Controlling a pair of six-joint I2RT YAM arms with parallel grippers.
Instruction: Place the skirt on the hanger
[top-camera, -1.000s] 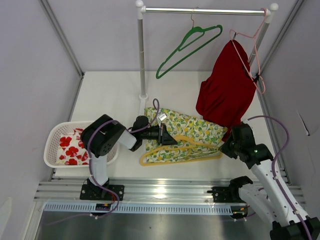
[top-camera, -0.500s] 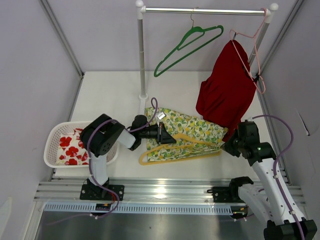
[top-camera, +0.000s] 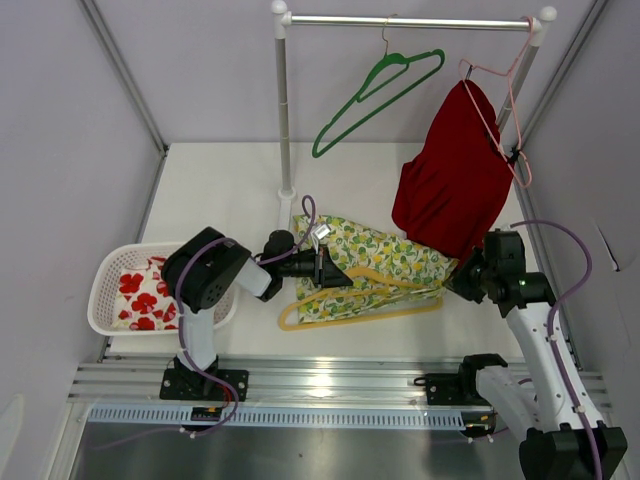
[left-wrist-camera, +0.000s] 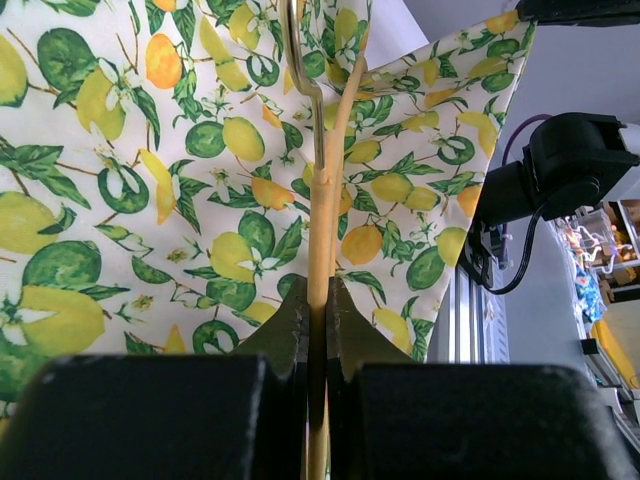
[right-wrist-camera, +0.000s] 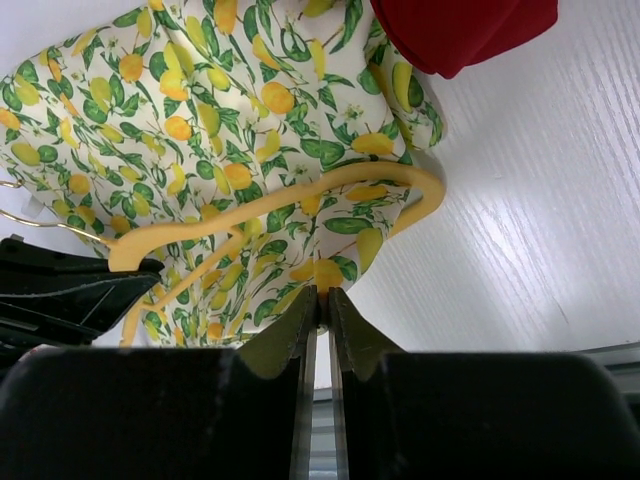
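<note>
The white surface (top-camera: 220, 190) sits in a booth of plain grey walls, with a metal track along its near edge at 6 o'clock. A clothes rail (top-camera: 410, 21) spans the far side at 12 o'clock. The left arm rises from its base at 7 o'clock, folds over and reaches low toward 3 o'clock. Its left fingers (left-wrist-camera: 290, 330) are clamped on the stem of the yellow hanger (top-camera: 350, 305), just below its wire hook. The right arm climbs from 5 o'clock, elbow out, its wrist turned toward 9 o'clock. The right fingers (right-wrist-camera: 290, 335) are closed to a thin slit, and their tips pinch the near hem of the skirt (top-camera: 390, 255). The skirt, a lemon print, lies at the middle of the surface, its right end lifted by the right fingers, with the yellow hanger resting on top of it, not threaded inside. There are three hangers in all: the yellow one, a green hanger (top-camera: 375, 95) empty on the rail at 12 o'clock, and a pink hanger (top-camera: 510, 100) at 2 o'clock carrying a red garment (top-camera: 450, 190) whose hem reaches down to the skirt's far corner. One white basket (top-camera: 105, 300) sits at 9 o'clock and holds a single red-flowered cloth (top-camera: 140, 295).
</note>
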